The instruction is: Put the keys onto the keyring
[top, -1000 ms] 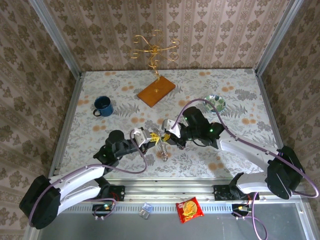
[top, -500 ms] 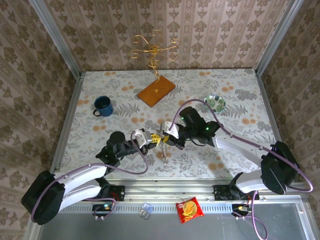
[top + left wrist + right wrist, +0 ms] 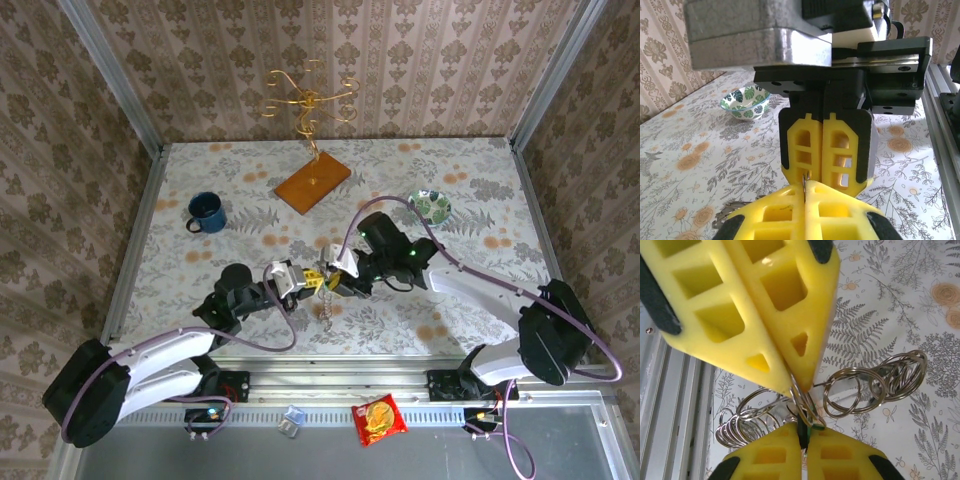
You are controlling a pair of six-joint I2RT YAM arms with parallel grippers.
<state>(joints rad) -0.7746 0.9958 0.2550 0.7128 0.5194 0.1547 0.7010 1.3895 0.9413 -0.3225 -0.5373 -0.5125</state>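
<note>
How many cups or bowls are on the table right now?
2. The blue mug stands near the table's left edge; the green-patterned bowl sits toward the far right. Part of the tabletop is covered, so more could be hidden.

Closed left fingers (image 3: 771,221) tip to tip with closed right fingers (image 3: 801,150)

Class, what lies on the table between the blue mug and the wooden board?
Nothing: the top view shows bare flowered table between the blue mug and the wooden board.
</note>
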